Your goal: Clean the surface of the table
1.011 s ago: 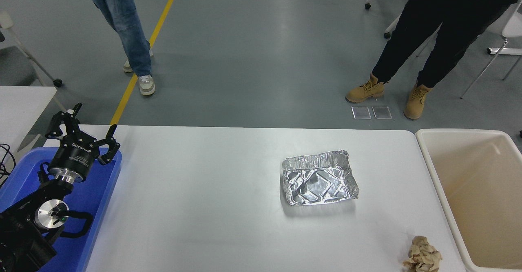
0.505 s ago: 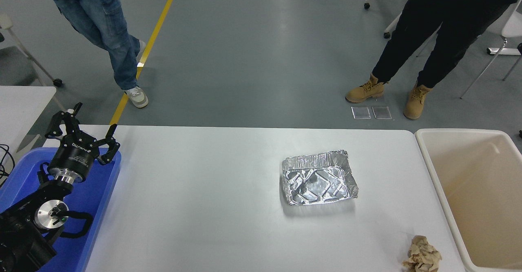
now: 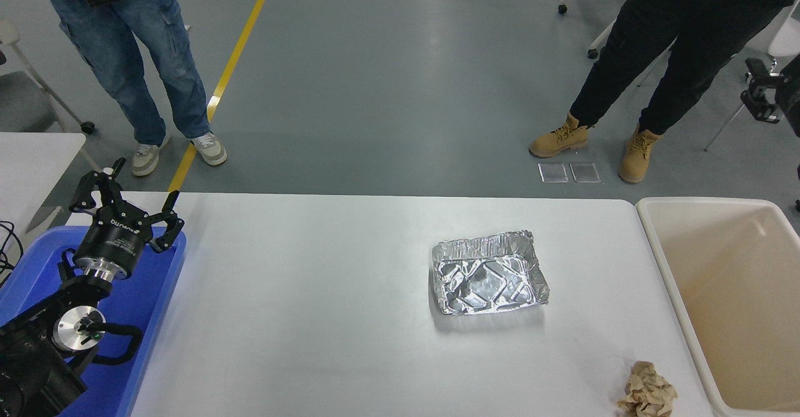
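Spreading across the head view, the white worktop carried a crumpled foil tray right of centre and a brown paper wad at its near right corner, beside the beige bin. The left hand hung over a blue bin at the worktop's left edge, fingers apart. The right hand showed at the right edge; I could not tell its state.

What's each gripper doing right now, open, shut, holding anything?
Left gripper: open, empty, parked over the blue bin.
Right gripper: just entering at the right edge; state cannot be told.
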